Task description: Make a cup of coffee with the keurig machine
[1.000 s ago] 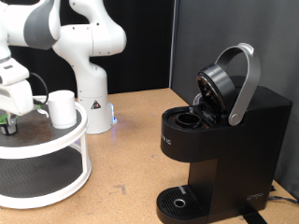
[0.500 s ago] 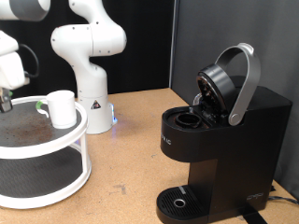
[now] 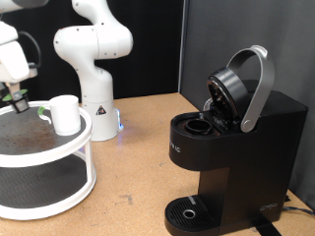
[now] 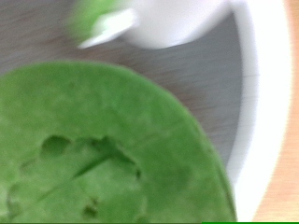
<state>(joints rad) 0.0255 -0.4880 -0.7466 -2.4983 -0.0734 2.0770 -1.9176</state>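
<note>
My gripper [image 3: 14, 99] is at the exterior view's far left, above the top shelf of a white round two-tier stand [image 3: 69, 147]. It is shut on a small dark pod with a green top [image 3: 11, 95], held clear of the shelf. The green top [image 4: 103, 149] fills the lower left of the wrist view. The white cup [image 3: 65, 114] stands on the top shelf just to the exterior view's right of the gripper, and also shows in the wrist view [image 4: 177, 21]. The black keurig machine [image 3: 246, 147] stands at the right with its lid handle [image 3: 259, 84] raised and its pod chamber [image 3: 200, 126] open.
The arm's white base [image 3: 95, 98] stands behind the stand. The stand's white rim [image 4: 266, 103] shows in the wrist view. The keurig's round drip tray [image 3: 187, 211] is at its foot. A wooden table [image 3: 138, 167] lies between stand and machine.
The gripper has risen from the stand's top shelf, taking the green-topped pod up with it. The cup and the keurig have not moved.
</note>
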